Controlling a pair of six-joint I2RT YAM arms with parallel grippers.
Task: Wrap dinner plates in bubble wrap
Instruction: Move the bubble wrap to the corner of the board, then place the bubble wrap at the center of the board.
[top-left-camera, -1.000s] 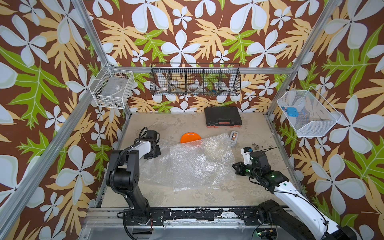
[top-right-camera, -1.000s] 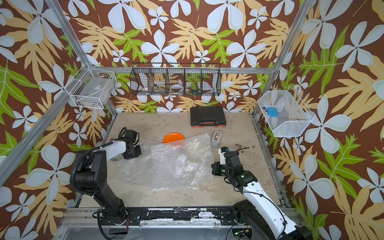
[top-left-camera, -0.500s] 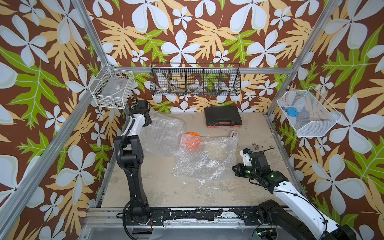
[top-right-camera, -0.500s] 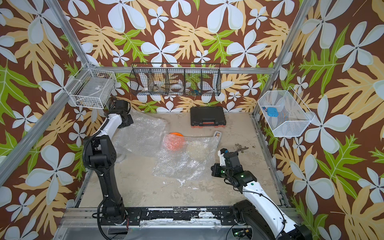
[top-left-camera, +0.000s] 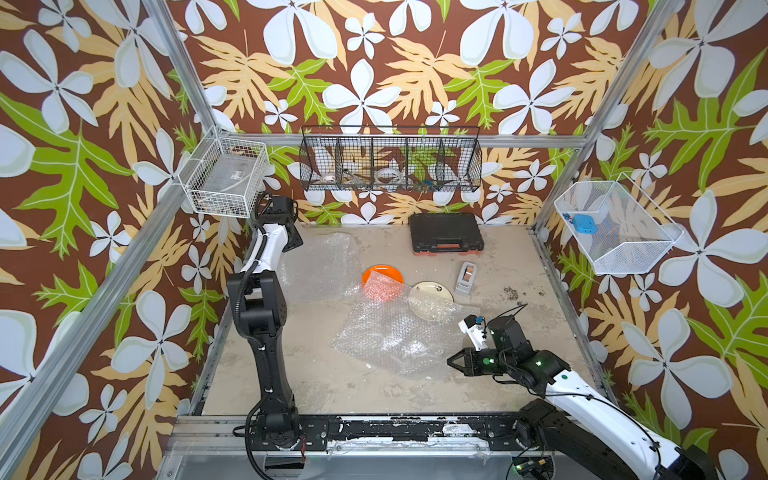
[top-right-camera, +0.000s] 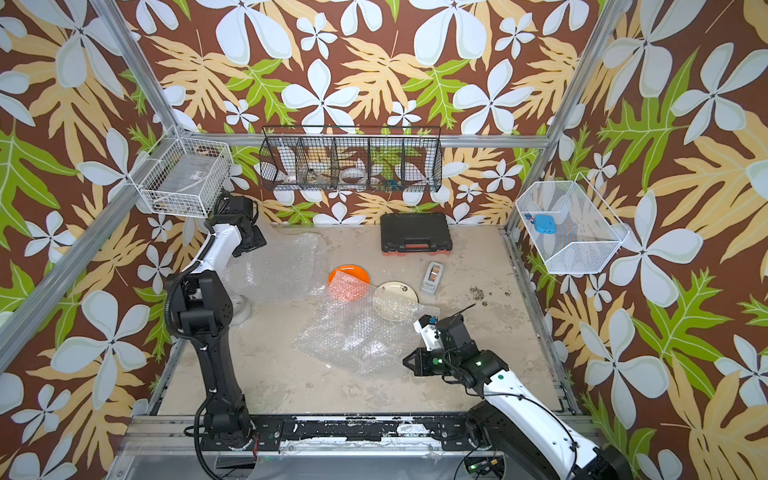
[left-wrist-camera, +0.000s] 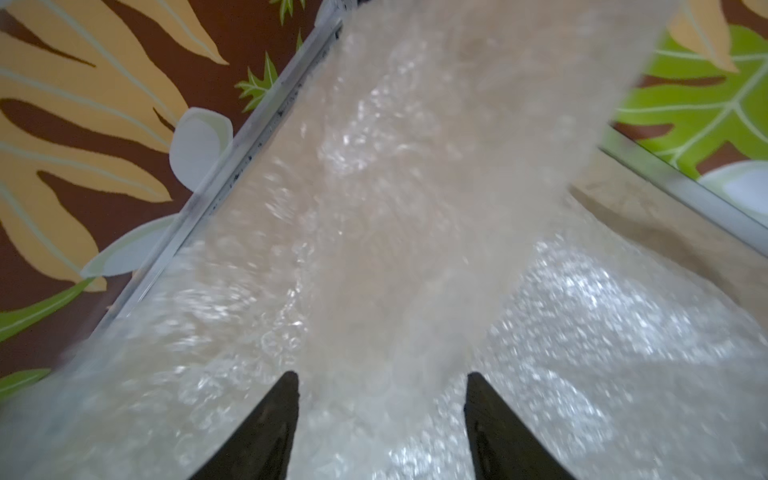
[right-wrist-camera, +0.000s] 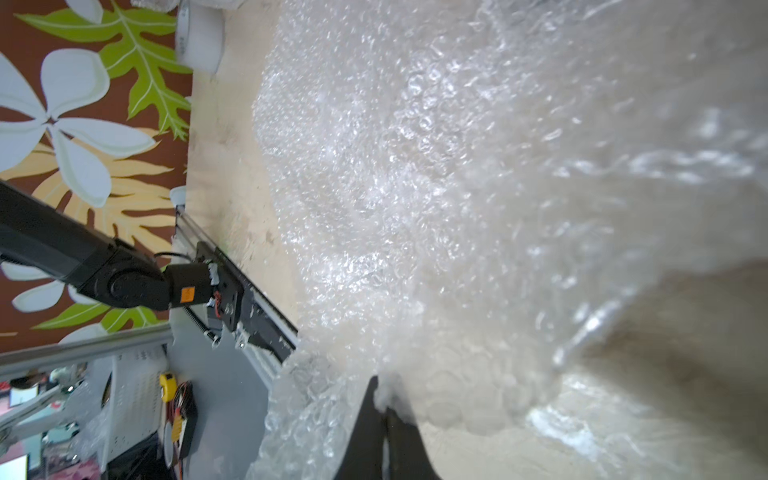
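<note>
In both top views the work stood at separating the sheets, with nothing wrapped yet. One clear, crumpled sheet of bubble wrap (top-left-camera: 322, 266) lay at the upper left of the sandy table (top-left-camera: 299, 374), below the raised left arm (top-left-camera: 268, 253). A second clear bubbled sheet (top-left-camera: 395, 338) lay mid-frame, overlapping the lower parts of the glossy orange round plate (top-left-camera: 390, 271) and the cream round plate (top-left-camera: 428, 289). No black plate showed. The right end effector (top-left-camera: 453, 360) sat at the second sheet's lower right corner.

In the left wrist view the left end effector (left-wrist-camera: 380, 376) had its fingers apart, and blurred wrap hung just beyond them, seemingly released.

In the right wrist view the fingers were together, clamped on the second sheet's edge.

Half a second earlier the left arm had held its sheet aloft and the second sheet had covered both plates. That sheet had since slid toward the lower frame. Next, I judged, one sheet needed spreading flat and a plate set at its centre.
</note>
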